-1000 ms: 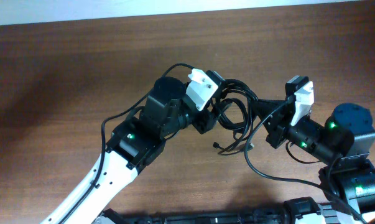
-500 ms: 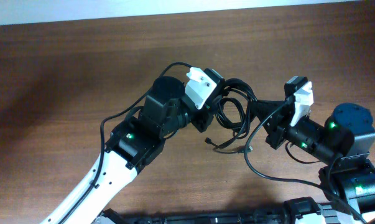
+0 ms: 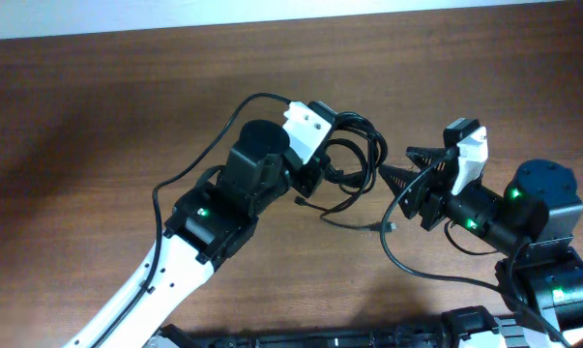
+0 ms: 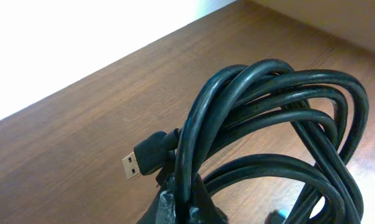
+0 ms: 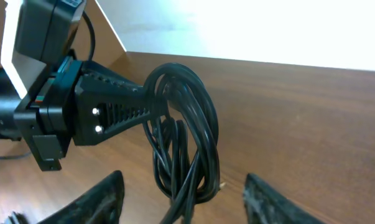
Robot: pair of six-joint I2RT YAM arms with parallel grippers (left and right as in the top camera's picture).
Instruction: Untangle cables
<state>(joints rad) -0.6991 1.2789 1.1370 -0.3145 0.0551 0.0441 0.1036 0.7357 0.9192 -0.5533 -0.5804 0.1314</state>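
Observation:
The cables form a tangled bundle of thin black loops between my two grippers. The left gripper is shut on strands at the bundle's left side. In the left wrist view its fingers pinch a strand of the cables, and a USB plug sticks out to the left. The right gripper stands open just right of the bundle. In the right wrist view the cables hang in front of the open right gripper, untouched by it. Loose ends dangle above the table.
The brown wooden table runs to a white wall at the back. A thicker black wire loops from the right arm across the table near the front. The left arm's own wire arcs over its wrist.
The right gripper has opened and let go of the cables. The left gripper has shut on the bundle and drawn it to the left and back, dragging the loose ends along.

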